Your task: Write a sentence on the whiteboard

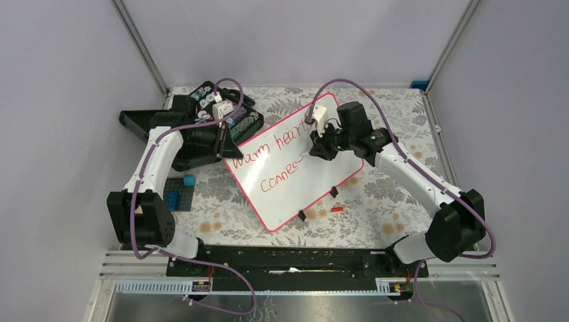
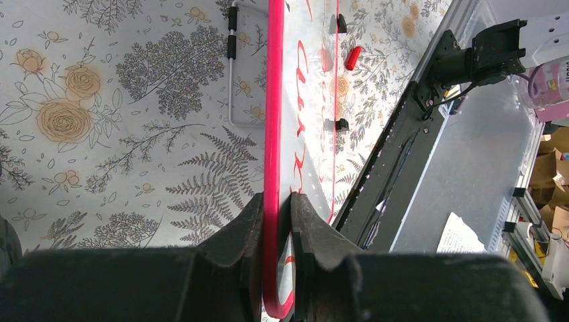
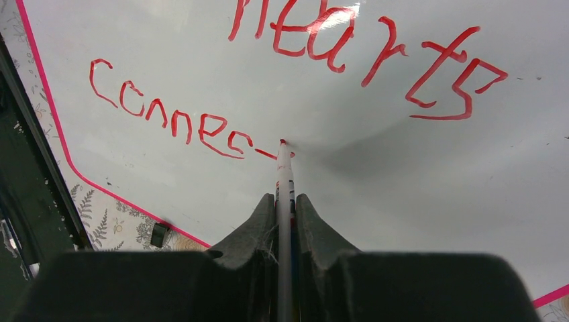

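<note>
Two lines of red handwriting, the sentence (image 3: 322, 40), cross the whiteboard (image 1: 315, 191), which slants above the surface (image 1: 392, 201). From above, my right tool (image 3: 285, 201) hides the first line's end. Its wrist view crops the first word and shows "connec" plus a stroke. That tool is clamped on a marker (image 3: 284, 174), tip touching white. My left tool (image 2: 276, 199) pinches the pink rim (image 2: 272, 100).

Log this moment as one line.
left gripper: shut on whiteboard rim | right gripper: shut on marker, tip on board | sentence: first line written, second reads "connec", unfinished
</note>
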You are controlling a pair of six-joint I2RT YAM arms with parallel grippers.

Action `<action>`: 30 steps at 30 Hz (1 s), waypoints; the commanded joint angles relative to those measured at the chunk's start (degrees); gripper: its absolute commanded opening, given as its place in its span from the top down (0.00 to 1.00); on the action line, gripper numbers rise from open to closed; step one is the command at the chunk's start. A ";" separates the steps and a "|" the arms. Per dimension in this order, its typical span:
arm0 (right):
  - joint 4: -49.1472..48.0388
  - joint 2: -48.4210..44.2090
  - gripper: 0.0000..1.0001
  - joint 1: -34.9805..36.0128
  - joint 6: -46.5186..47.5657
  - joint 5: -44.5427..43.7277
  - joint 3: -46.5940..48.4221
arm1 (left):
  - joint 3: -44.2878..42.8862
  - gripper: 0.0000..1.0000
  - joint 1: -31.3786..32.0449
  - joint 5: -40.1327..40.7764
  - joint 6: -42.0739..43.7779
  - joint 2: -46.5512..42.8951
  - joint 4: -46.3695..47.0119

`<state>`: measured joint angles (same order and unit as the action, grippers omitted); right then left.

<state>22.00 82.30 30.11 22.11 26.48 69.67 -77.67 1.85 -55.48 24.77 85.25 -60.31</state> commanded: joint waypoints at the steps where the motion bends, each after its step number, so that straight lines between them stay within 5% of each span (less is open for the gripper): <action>1: -1.34 -0.17 1.00 0.48 0.61 -0.45 1.30 | 0.34 1.00 1.67 4.92 3.34 2.13 0.23; 30: -1.28 -4.59 1.00 0.30 2.38 -4.07 -5.26 | 0.56 1.00 1.65 5.02 3.24 2.14 0.21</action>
<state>21.76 79.44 30.26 22.76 25.76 64.05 -77.67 1.85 -55.51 24.77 85.38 -60.27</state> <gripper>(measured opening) 0.169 0.163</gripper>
